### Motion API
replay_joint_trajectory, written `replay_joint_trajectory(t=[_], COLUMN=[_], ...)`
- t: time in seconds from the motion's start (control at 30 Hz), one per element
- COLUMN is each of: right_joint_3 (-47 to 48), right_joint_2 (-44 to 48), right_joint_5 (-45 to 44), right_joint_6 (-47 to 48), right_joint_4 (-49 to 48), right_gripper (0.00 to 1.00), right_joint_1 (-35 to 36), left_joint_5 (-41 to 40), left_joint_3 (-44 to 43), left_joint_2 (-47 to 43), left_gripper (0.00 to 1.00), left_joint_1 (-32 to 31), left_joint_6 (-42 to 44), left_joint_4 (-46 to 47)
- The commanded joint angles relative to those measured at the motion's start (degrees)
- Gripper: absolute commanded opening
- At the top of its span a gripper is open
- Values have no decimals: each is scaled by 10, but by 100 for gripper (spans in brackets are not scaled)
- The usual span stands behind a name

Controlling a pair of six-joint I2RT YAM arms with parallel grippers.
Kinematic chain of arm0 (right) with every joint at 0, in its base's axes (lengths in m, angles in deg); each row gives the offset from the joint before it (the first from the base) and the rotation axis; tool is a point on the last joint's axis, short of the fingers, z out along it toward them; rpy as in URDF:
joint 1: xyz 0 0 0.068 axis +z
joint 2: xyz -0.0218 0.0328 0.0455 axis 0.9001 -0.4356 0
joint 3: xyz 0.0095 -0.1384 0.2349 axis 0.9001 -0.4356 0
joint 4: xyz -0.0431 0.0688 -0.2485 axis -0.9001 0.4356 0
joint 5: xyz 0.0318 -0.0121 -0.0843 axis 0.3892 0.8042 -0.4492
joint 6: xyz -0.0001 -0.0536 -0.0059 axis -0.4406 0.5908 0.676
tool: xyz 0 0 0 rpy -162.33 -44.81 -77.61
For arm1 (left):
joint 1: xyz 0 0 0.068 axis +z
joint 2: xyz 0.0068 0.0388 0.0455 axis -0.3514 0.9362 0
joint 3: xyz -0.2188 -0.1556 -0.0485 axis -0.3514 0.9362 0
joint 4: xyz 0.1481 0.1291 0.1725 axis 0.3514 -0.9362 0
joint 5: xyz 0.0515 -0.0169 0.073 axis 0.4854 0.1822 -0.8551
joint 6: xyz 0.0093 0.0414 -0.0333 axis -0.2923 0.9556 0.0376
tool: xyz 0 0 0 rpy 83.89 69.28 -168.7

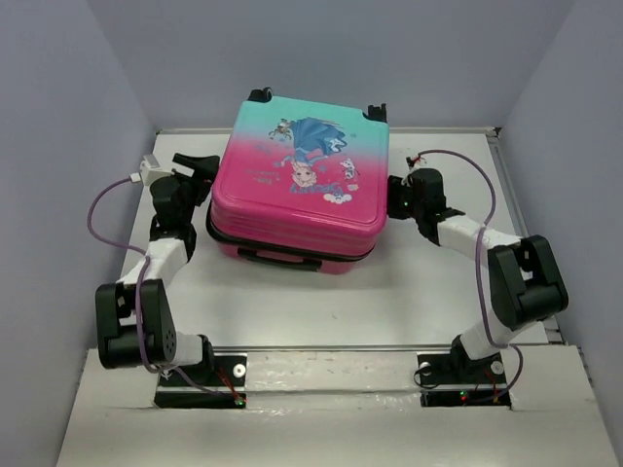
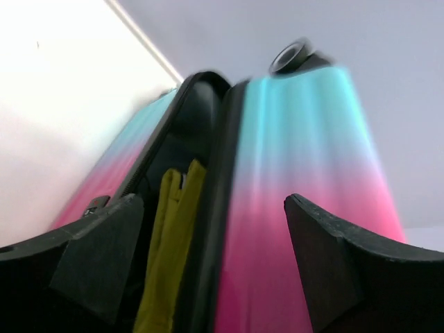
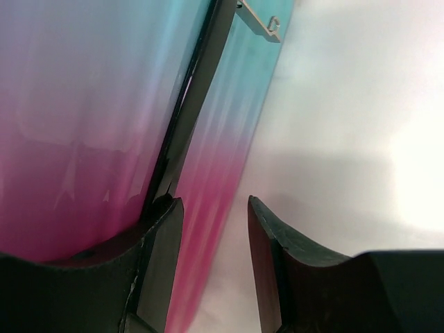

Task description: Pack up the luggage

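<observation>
The luggage (image 1: 297, 180) lies flat at the back middle of the table, its pink-to-teal printed lid up and almost down on the lower shell. My left gripper (image 1: 202, 175) is at its left side, open wide; in the left wrist view the gripper (image 2: 215, 239) straddles the lid's edge (image 2: 305, 173). A narrow gap there shows a yellow-green cloth (image 2: 170, 243) inside. My right gripper (image 1: 397, 195) is at the right side, open; in the right wrist view the gripper (image 3: 215, 239) has the lower shell's edge (image 3: 215, 173) between its fingers, apart from the right finger.
The black wheels (image 1: 258, 95) point to the back wall and a black carry handle (image 1: 273, 258) faces me. A metal zipper pull (image 3: 260, 21) hangs on the right side. Grey walls enclose the white table (image 1: 321, 302) at left, back and right.
</observation>
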State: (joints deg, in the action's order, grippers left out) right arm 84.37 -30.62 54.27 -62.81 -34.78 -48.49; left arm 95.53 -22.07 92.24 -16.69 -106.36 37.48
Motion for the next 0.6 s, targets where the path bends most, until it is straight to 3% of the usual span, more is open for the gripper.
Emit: replay_joint_trajectory(t=[0.0,0.17,0.37,0.4,0.47,0.53,0.57], right_joint_3=[-12,19,77,70,43,17,-16], right_joint_2=[74,108,108,122,141,182,199], right_joint_5=[118,77,66,55,44,41,40], right_joint_6=[-28,30,49,48,48,60,65], right_joint_4=[-66,31,145,145,145,140,137], right_gripper=[50,48,45,45,42,38,35], right_joint_1=[94,94,94,94,94,94,94], left_joint_5=[6,-29,-122,-109,0,111,124], left_joint_3=[35,31,-72,-87,-99,-78,-65], left_joint_2=[-102,-204,-318,-335,-344,-365,-384], left_gripper=[99,99,99,99,98,92,89], left_joint_1=[-19,73,99,99,97,70,50], left_joint_6=[62,17,123,156,182,204,210], left_joint_4=[-86,-158,-307,-319,-332,-360,-369])
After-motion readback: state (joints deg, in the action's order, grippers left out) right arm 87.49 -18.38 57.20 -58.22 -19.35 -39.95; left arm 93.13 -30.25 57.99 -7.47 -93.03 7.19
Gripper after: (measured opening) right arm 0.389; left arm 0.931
